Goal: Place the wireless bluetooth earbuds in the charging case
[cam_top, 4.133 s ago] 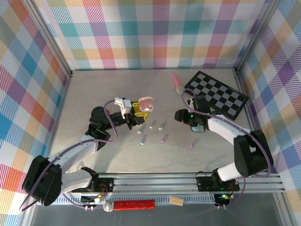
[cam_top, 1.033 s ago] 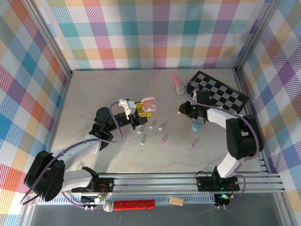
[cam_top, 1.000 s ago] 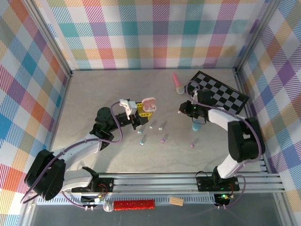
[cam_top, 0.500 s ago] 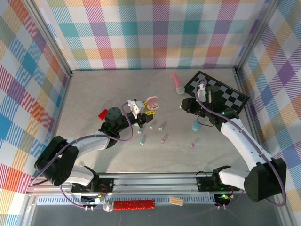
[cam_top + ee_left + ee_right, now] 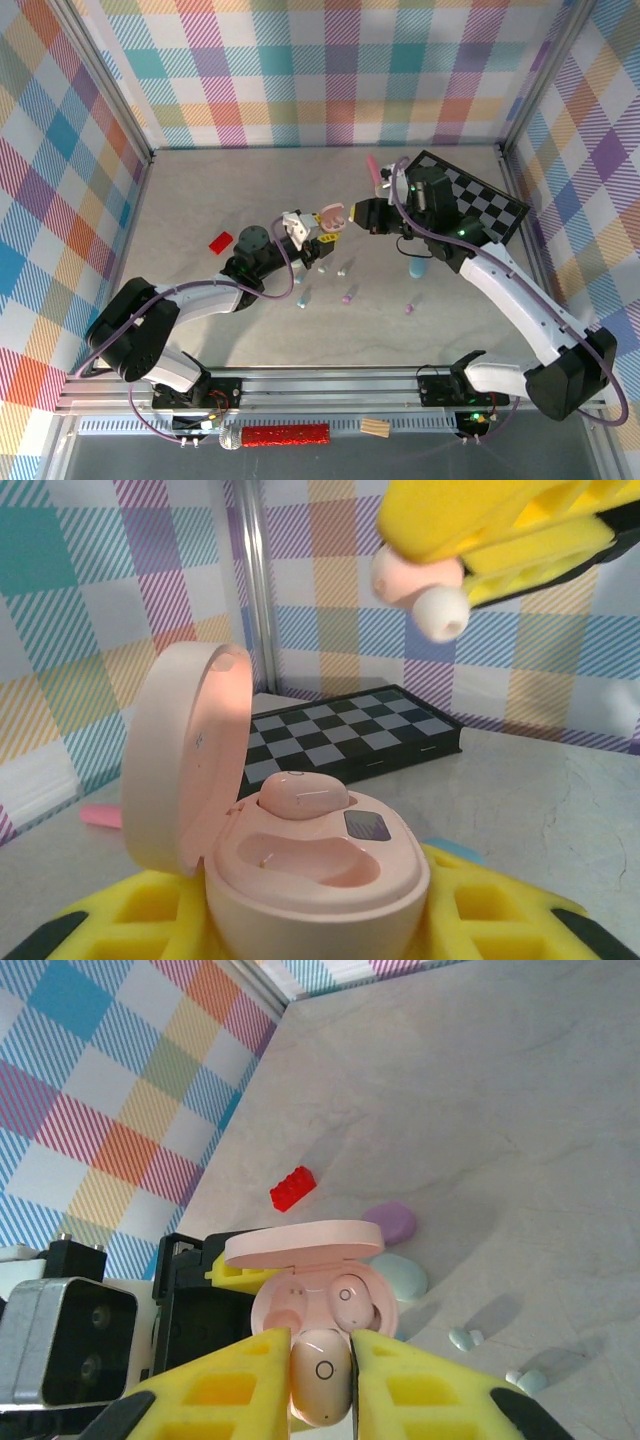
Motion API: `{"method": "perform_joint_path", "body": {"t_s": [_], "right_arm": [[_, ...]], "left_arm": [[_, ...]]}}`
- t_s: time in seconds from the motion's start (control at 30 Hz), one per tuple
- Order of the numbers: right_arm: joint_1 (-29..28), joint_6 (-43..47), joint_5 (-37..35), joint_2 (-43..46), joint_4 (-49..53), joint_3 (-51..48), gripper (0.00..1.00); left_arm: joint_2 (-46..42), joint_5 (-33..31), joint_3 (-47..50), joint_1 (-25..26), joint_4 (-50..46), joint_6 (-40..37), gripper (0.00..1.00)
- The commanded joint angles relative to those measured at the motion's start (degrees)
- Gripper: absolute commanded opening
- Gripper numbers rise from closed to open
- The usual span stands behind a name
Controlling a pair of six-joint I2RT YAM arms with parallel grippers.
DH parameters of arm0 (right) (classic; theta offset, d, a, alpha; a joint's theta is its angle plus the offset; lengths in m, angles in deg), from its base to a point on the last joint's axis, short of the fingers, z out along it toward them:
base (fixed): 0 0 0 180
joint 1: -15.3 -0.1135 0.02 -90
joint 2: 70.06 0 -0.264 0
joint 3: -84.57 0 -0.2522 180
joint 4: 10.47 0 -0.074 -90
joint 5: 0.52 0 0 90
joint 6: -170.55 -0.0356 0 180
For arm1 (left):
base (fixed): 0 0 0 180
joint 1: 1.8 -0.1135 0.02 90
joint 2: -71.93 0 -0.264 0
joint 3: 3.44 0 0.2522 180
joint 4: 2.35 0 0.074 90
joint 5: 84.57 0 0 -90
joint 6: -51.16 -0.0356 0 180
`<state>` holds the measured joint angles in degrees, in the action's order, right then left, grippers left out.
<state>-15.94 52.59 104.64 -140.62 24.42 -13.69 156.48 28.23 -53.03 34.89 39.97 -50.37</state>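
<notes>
Overhead view: the left gripper [image 5: 322,232] is clenched on the pink charging case [image 5: 330,213], which sits lid-up between its fingers. The right gripper [image 5: 352,215] stands just beside the case, on its right. Several loose earbuds [image 5: 345,268] lie on the table [image 5: 200,180] on the near side of both sets of fingers; a red block [image 5: 220,241] lies well to the left and a chessboard [image 5: 470,200] behind the right arm. Left wrist view: the case rests between the yellow fingers [image 5: 130,920], lid hinged open to the left. One seated earbud [image 5: 303,792] occupies the far well; the near well [image 5: 300,848] is vacant. Above and right, the opposing yellow fingers grasp a pink earbud [image 5: 425,592], clear of the case. Right wrist view: that earbud is pinched between the right fingers, directly ahead of which is the open case, apart from it. A purple oval piece [image 5: 390,1222] and a mint one [image 5: 402,1275] lie beyond.
</notes>
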Motion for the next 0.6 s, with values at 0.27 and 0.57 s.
{"method": "perform_joint_path", "body": {"t_s": [0.27, 0.57], "right_arm": [[-4.3, 1.8, -1.0, -4.9, 0.1, 4.6, 0.21], [-6.0, 2.2, -1.0, -7.5, -0.5, 5.8, 0.21]], "left_arm": [[0.5, -0.2, -2.0, 0.7, 2.4, -1.3, 0.37], [0.2, -0.2, -1.9, 0.8, 2.5, -1.2, 0.37]]}}
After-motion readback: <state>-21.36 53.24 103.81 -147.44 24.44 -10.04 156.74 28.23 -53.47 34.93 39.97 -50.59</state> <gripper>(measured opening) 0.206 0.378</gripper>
